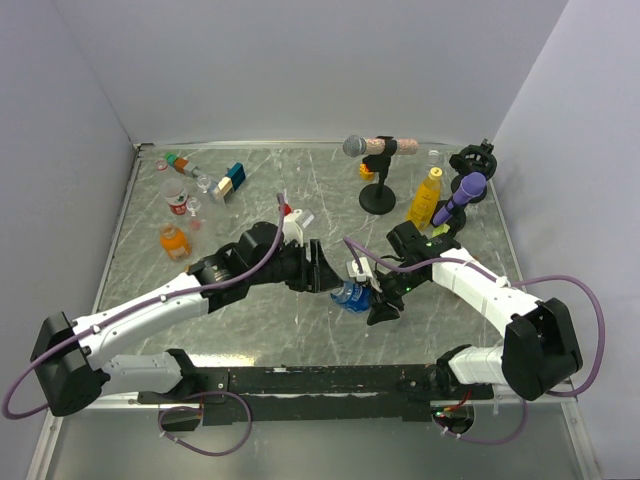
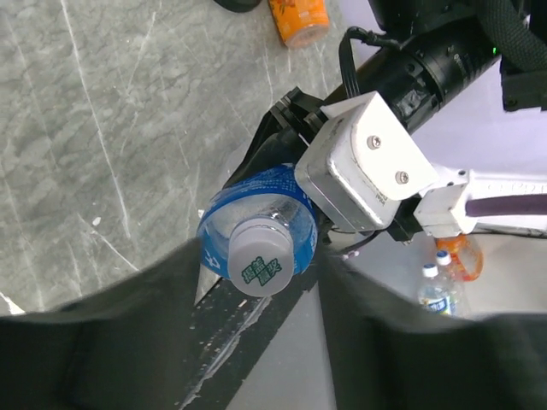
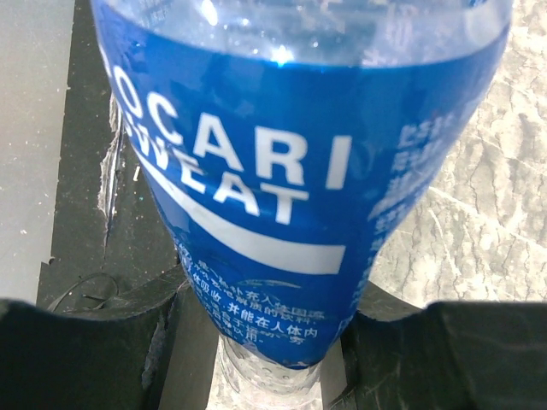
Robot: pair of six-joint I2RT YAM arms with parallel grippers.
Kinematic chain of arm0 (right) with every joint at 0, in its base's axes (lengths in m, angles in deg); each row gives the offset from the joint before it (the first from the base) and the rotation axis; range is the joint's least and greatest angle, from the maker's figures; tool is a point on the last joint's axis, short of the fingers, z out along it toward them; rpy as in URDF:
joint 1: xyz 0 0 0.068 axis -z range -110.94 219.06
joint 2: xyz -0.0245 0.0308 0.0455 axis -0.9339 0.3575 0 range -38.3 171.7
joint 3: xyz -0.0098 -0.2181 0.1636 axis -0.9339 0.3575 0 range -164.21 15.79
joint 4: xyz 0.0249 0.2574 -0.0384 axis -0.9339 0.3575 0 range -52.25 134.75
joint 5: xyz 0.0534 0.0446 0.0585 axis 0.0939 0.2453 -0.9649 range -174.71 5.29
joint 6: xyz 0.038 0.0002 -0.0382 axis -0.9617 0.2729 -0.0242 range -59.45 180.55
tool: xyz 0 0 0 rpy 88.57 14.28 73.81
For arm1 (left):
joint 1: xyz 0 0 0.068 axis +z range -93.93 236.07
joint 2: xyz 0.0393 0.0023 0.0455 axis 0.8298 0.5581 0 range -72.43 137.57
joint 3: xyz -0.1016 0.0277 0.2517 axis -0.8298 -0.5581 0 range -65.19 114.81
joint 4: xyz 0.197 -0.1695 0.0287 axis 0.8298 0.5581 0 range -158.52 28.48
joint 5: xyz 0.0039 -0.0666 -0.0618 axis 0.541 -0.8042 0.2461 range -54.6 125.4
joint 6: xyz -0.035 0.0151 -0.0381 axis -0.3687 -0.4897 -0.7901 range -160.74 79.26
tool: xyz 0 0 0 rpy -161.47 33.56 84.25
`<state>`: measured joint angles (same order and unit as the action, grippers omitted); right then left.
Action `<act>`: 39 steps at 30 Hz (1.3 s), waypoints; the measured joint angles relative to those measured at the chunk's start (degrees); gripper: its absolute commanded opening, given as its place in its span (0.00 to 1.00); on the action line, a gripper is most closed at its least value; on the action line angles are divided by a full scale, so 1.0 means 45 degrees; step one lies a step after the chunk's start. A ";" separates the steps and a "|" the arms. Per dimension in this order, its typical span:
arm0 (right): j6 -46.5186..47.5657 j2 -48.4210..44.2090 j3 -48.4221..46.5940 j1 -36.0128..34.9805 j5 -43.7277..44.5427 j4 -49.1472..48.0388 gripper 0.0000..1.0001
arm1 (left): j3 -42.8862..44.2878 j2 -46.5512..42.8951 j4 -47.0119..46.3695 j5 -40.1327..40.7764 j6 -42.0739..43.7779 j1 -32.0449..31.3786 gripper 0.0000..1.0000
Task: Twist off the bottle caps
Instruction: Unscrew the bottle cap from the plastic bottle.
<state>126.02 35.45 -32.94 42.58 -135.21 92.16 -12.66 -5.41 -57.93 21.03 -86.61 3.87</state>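
Blue-labelled clear plastic is what your right fingers are clamped on: the bottle sits pinched between them low on its body, and its label fills the right wrist view. The bottle is tipped over so that its neck aims straight at your left fingers. In the left wrist view the pale grey cap, with its green-and-blue print, faces that camera head-on. Your left fingers are spread wide, one to each side of the cap. A gap shows on both sides, so they grip nothing. The cap is on the neck; from these views you cannot tell whether it has been loosened. The two sets of fingers face each other just apart, with the bottle between them over the near part of the worktop. Well beyond your right fingers a yellow bottle stands upright. Far out past your left fingers, toward the left side, stands a squat orange bottle, with a clear, red-labelled bottle just behind it.
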 measured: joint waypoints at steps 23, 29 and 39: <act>0.0005 0.0000 0.0000 0.0000 -0.0005 0.0005 0.30 | -0.6455 -0.6572 -0.4031 -0.1996 0.9549 -0.0005 0.99; 0.0010 0.0000 0.0000 0.0000 -0.0010 0.0005 0.30 | -0.5251 -0.3750 -0.5134 -0.3007 1.1356 0.0107 0.84; 0.0029 0.0000 0.0000 0.0000 -0.0015 0.0010 0.30 | -0.3691 -0.0622 -0.6227 -0.5489 1.1608 0.1243 0.62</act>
<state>126.15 35.45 -32.94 42.58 -135.28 92.20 -29.27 -8.20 -85.95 -3.67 -34.37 9.46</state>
